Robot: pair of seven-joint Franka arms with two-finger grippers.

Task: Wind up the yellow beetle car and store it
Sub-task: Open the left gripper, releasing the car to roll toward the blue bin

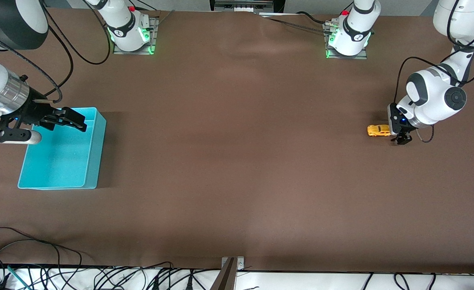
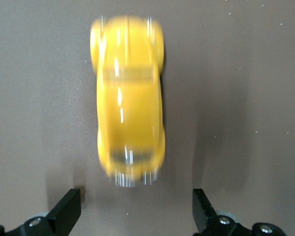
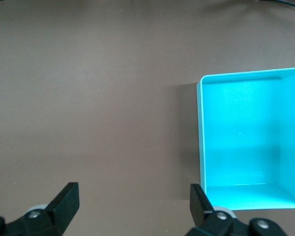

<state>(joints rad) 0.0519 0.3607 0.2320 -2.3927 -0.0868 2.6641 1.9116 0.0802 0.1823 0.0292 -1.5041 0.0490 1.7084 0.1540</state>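
Observation:
The yellow beetle car [image 1: 378,130] stands on its wheels on the brown table near the left arm's end. It is motion-blurred in the left wrist view [image 2: 129,101]. My left gripper [image 1: 402,139] sits low at the table right beside the car, open, its jaws wide apart with the car just clear of them [image 2: 136,209]. My right gripper [image 1: 65,119] hangs open over the rim of the turquoise bin [image 1: 96,149] at the right arm's end, nothing between its fingers [image 3: 135,206]. The bin [image 3: 202,137] is empty inside.
Both arm bases [image 1: 130,34] [image 1: 348,38] stand along the table edge farthest from the front camera. Cables [image 1: 100,278] lie along the edge nearest it. Brown table spreads between the car and the bin.

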